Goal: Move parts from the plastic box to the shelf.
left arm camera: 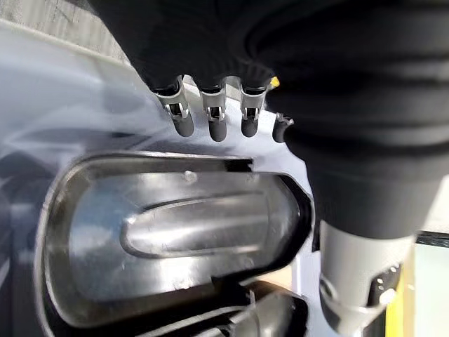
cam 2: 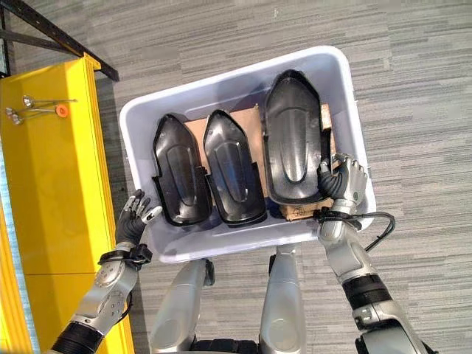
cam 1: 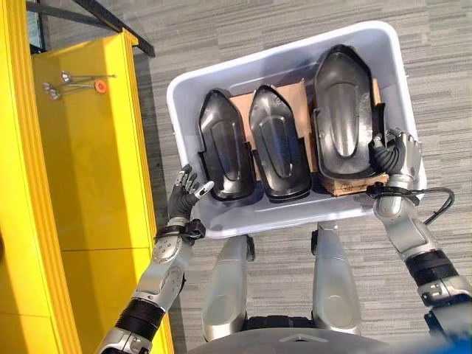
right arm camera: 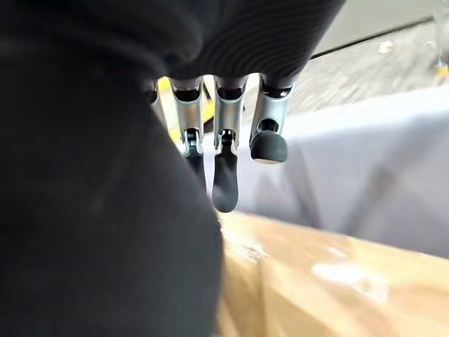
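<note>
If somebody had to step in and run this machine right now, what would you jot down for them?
Left robot hand: open, fingers straight, at the box's near-left corner, holding nothing.
Right robot hand: over the box's near-right rim; its fingers grip the edge of the large right part.
Box: on the floor in front of the robot, with three black parts side by side on cardboard: left part, middle part, large right part.
Yellow shelf: to the robot's left, no parts on it.
Done: nothing moved.
Left: all three parts.
</note>
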Controlling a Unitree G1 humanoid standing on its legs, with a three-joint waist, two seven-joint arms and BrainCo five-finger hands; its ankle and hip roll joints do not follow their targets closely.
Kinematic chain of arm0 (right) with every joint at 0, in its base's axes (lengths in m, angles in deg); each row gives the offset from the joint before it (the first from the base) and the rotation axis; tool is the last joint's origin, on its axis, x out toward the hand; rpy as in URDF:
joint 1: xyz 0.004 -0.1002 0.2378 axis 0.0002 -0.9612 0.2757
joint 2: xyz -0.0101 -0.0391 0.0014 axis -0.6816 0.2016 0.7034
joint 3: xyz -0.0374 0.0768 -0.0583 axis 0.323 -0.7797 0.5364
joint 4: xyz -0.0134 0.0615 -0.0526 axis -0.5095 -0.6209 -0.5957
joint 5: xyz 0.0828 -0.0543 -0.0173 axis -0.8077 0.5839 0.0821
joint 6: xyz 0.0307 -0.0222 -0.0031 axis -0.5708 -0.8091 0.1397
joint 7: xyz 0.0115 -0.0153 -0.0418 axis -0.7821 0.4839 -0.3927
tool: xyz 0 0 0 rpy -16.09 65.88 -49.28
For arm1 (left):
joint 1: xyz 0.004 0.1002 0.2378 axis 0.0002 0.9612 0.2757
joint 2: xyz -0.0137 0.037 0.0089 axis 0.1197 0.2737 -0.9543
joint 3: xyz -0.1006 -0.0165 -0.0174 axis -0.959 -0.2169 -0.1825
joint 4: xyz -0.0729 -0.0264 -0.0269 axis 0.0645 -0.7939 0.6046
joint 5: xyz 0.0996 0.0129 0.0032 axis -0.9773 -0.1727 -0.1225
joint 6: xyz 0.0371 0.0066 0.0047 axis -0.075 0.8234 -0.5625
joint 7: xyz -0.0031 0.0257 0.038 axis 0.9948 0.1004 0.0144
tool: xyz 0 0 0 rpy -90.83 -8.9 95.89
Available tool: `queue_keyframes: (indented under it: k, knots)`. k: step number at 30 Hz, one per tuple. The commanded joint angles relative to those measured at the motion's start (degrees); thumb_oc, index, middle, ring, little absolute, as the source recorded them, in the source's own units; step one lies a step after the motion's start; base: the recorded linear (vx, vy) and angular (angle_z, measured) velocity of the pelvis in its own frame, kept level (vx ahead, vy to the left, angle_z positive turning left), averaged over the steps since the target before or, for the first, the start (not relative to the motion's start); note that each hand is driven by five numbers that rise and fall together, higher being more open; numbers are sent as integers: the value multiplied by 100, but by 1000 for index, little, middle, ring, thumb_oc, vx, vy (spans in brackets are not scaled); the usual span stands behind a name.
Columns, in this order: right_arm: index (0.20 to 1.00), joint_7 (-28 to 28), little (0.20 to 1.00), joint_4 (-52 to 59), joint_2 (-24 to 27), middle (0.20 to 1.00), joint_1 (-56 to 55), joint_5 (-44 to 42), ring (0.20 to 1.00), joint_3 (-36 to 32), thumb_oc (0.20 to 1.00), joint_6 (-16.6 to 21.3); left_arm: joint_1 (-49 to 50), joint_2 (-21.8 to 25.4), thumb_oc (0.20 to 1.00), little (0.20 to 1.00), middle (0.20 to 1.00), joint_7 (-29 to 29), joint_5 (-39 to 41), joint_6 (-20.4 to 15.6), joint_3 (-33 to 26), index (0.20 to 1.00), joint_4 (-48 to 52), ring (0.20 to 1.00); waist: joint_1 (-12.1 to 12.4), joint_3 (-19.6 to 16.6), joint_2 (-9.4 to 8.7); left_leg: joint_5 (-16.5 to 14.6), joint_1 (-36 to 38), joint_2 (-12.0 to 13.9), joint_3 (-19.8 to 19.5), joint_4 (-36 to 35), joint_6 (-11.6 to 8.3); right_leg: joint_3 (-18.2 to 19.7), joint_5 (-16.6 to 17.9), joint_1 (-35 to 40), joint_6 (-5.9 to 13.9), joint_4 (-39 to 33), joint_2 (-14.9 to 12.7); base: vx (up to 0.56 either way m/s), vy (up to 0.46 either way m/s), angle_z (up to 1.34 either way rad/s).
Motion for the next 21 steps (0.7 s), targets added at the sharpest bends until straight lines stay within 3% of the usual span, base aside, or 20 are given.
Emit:
queue_keyframes:
  k: [1,2,8,17,21]
  knots:
    - [200,56,200,556,-83,200,87,-334,200,-182,200,776,332,347,1000,1000,1000,-84,-244,-71,-159,1000,397,1000,89,-280,-457,-729,152,324,-162,809,-213,-235,-178,146,92,295,-340,33,-4,-4]
    - [200,-108,200,920,-124,200,-85,-613,200,-189,200,974,401,342,1000,1000,1000,-82,-240,-37,-184,1000,389,1000,84,-381,-510,-732,301,368,-174,753,-225,-268,-190,293,94,243,-342,33,-5,-3]
    - [200,-416,200,1577,-121,200,-436,-941,200,-301,200,1262,643,324,1000,1000,1000,-7,-267,14,-336,1000,410,1000,95,-658,-613,-700,697,450,-175,565,-262,-343,-184,710,114,7,-321,39,1,0]
    - [200,-788,200,1990,-117,200,-838,-1172,200,-347,200,1392,873,205,1000,1000,1000,50,-329,109,-506,1000,345,1000,109,-925,-656,-680,1105,511,-145,380,-272,-392,-244,1074,121,-96,-264,28,1,0]
    - [200,-1179,200,2018,-177,200,-1088,-1407,200,-274,200,1366,1025,53,1000,1000,1000,108,-388,211,-695,1000,211,1000,130,-1197,-647,-695,1594,665,-141,241,-290,-450,-459,1434,111,18,-131,71,-23,-1]
